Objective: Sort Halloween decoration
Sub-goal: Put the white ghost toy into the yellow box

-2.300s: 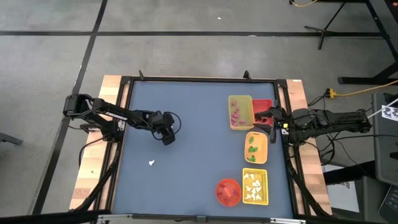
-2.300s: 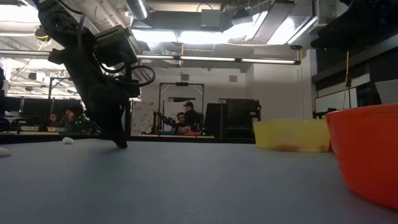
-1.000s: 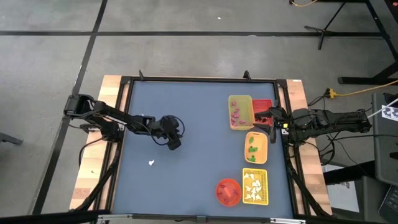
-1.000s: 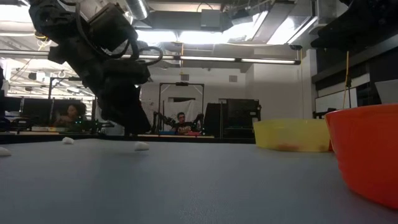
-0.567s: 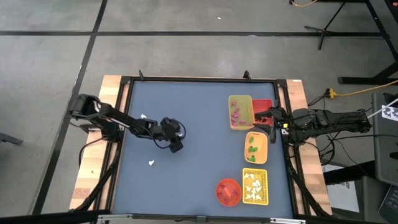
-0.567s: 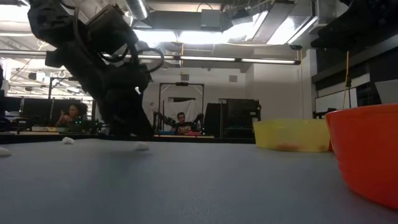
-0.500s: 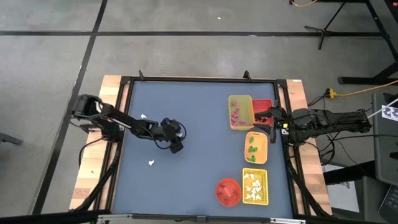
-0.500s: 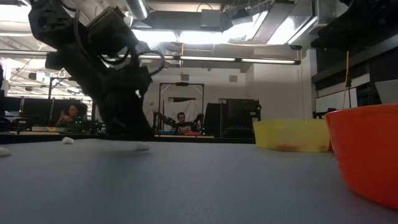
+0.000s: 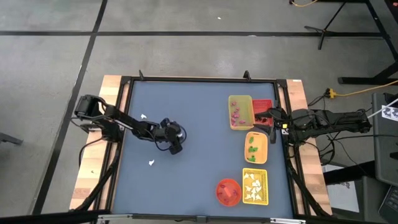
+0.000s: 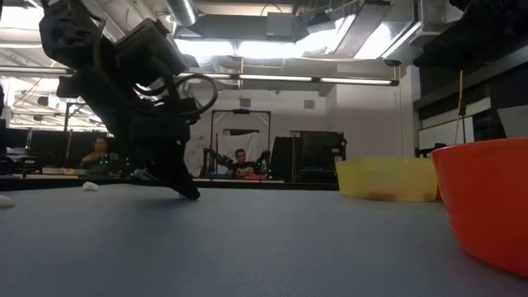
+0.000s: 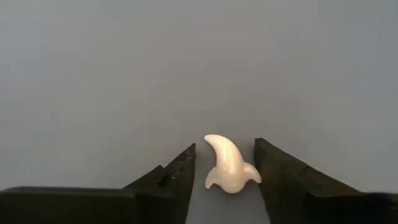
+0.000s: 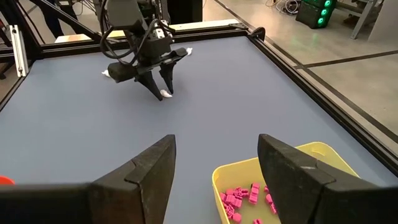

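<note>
The left gripper (image 11: 224,171) is low over the blue table (image 9: 193,118), near its middle-left part. A small white ghost piece (image 11: 228,167) lies on the table between its two fingers (image 11: 180,171); the jaws are narrowly open around it, close on both sides but not clamped. The right gripper (image 12: 214,158) waits half open at the table's right edge, above the yellow tray (image 12: 298,171) with pink pieces (image 12: 239,199).

Your left gripper (image 11: 225,171) has moved a little sideways and is now low around the white ghost piece (image 11: 228,166), fingers astride it.
</note>
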### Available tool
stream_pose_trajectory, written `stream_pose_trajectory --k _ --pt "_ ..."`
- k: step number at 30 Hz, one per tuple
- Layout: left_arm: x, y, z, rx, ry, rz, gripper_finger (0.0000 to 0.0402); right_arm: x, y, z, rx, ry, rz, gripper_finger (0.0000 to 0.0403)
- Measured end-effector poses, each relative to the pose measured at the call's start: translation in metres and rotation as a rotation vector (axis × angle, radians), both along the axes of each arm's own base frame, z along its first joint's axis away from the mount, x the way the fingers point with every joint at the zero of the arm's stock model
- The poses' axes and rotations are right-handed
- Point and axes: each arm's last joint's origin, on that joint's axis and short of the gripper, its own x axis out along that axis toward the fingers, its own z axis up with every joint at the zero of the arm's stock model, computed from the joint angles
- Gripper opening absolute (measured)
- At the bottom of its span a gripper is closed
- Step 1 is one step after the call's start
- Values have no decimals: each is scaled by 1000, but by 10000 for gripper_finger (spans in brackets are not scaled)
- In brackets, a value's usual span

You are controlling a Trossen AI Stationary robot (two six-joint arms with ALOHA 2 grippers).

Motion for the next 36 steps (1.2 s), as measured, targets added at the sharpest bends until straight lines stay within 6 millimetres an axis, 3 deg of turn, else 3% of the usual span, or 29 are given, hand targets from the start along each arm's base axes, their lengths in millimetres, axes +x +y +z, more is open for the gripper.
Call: stream_pose_trajectory --k 16,28,36 --pt "0 -3 0 1 -11 -10 46 0 0 0 0 0 0 225" --pt "1 -3 0 -3 -26 -10 38 0 0 0 0 1 0 225" --pt "11 -4 8 -79 -185 11 37 0 0 0 0 0 0 225"
